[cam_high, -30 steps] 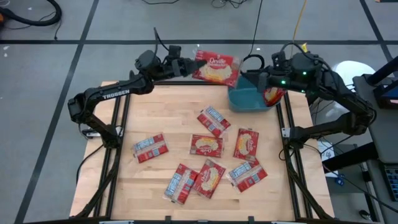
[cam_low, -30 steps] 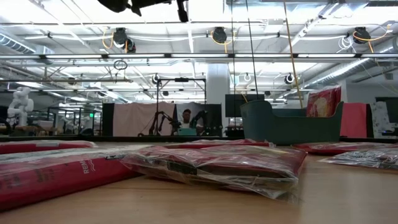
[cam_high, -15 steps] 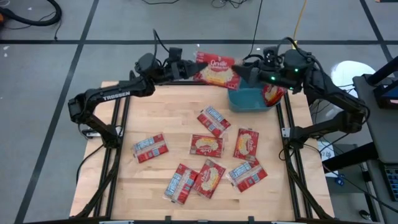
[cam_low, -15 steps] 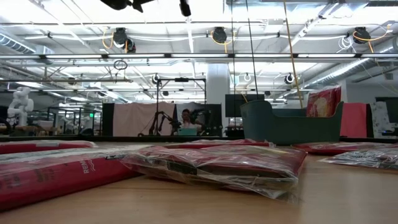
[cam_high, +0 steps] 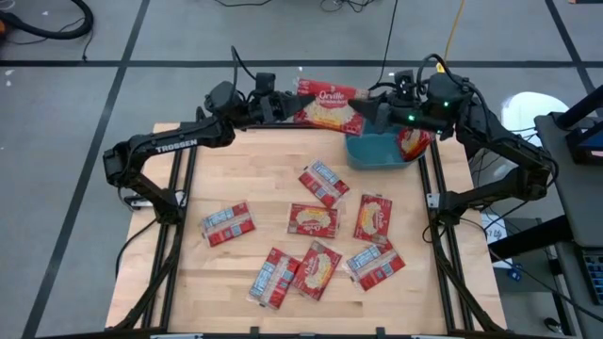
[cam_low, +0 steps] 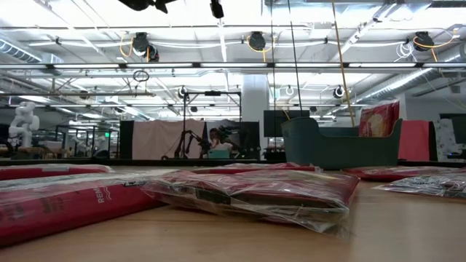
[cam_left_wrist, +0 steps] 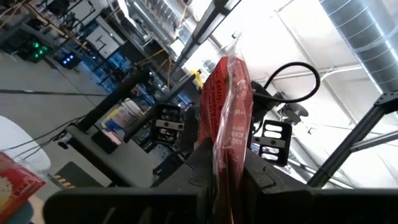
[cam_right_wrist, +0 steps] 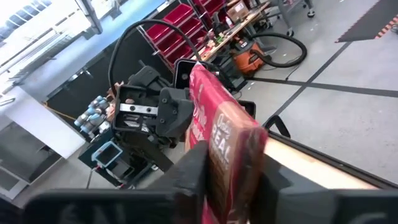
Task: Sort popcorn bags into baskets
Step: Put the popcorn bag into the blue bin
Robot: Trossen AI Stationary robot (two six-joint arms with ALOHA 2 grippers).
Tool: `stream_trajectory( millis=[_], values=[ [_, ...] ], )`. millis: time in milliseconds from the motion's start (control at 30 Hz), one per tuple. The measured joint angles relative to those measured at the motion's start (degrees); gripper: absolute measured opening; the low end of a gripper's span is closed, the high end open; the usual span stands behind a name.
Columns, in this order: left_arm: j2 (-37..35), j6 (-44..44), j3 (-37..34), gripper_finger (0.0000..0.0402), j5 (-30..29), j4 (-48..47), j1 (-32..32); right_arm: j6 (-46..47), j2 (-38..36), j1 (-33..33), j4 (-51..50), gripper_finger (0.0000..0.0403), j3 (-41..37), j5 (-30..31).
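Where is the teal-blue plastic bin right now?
In the high view the teal-blue plastic bin sits at the table's far right corner, below the right gripper, with one red popcorn packet inside against its right wall.

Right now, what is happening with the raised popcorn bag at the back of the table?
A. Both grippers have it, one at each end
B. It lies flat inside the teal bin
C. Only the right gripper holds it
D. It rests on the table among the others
A: the raised popcorn bag hangs in the air between the left gripper and the right gripper, each closed on one end, beside the teal bin.
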Motion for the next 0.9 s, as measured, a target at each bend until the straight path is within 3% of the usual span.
stream_trajectory(
  millis=[133, 233, 433, 667, 900],
  values=[
    [0.0, 0.3, 0.0, 0.0044, 0.4, -1.0, 0.0, -0.1, 0.0, 0.0, -0.1, 0.0017, 0.0, 0.0],
    [0.0, -0.4, 0.0, 0.0059, 1.5, -2.4, 0.1, 0.0, -0.2, 0.0, -0.5, 0.0010, 0.0, -0.1],
    [-1.3, 0.8, 0.0, 0.0147, 2.6, -5.9, 0.5, 2.1, -1.4, -0.4, -3.2, 0.0028, 0.0, 0.0],
    [-5.2, 5.2, 0.0, 0.0256, 2.9, -20.1, 4.1, 3.1, -3.6, -1.9, -5.7, 0.0011, 0.0, 0.2],
    [-7.7, 12.6, 0.0, 0.0291, 2.9, -34.9, 7.1, 3.8, -2.3, -5.9, -11.5, 0.0014, 4.7, 0.0]
  ],
)
